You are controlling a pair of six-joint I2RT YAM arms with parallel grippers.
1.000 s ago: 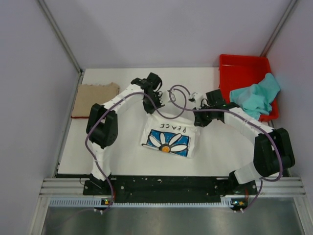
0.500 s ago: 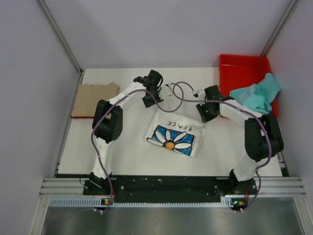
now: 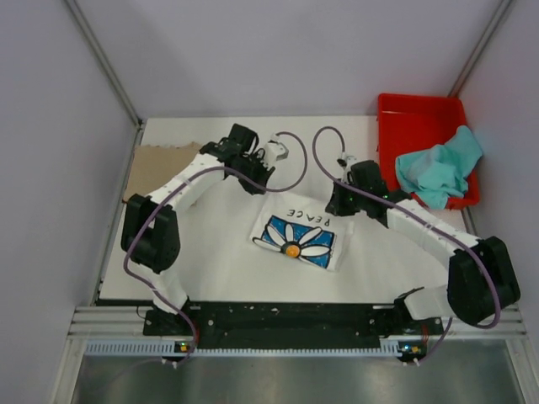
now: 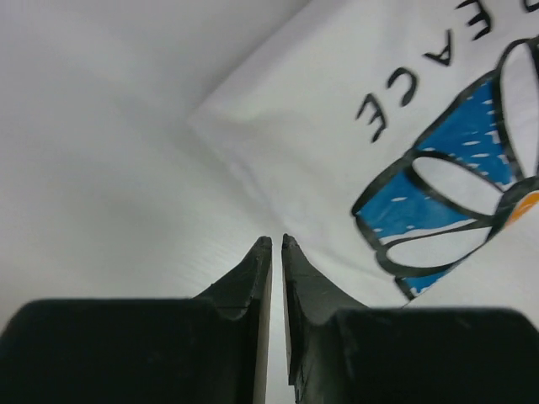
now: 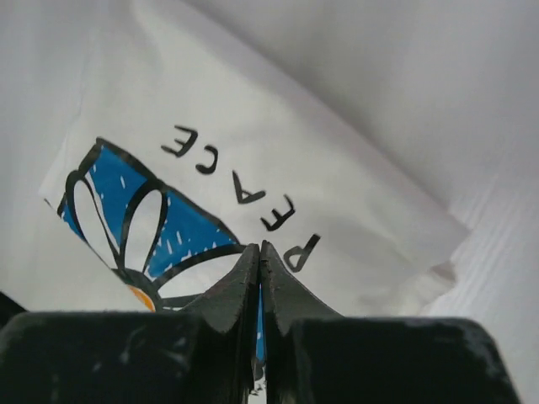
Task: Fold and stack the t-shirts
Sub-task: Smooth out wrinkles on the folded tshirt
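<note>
The white t-shirt [image 3: 296, 229] with the blue daisy and the word "PEACE" lay folded in a compact rectangle near the middle of the worktop [image 3: 210, 248], with the print facing up. The left gripper [image 4: 274, 244] was at the shirt's far left corner, over bare worktop just beside the cloth; its fingers were nearly pressed together, with only a thin slit between them and nothing in it. The right gripper [image 5: 259, 249] was at the shirt's far right side, with its tips over the printed letters; its fingers were pressed fully together and held no cloth, and I cannot tell if they touched the shirt. The tan t-shirt [image 3: 160, 168] lay flat at the far left edge of the worktop, well apart from the white one. The teal t-shirt [image 3: 438, 168] was crumpled in the red bin [image 3: 421, 114] at the far right, partly hanging over its rim.
</note>
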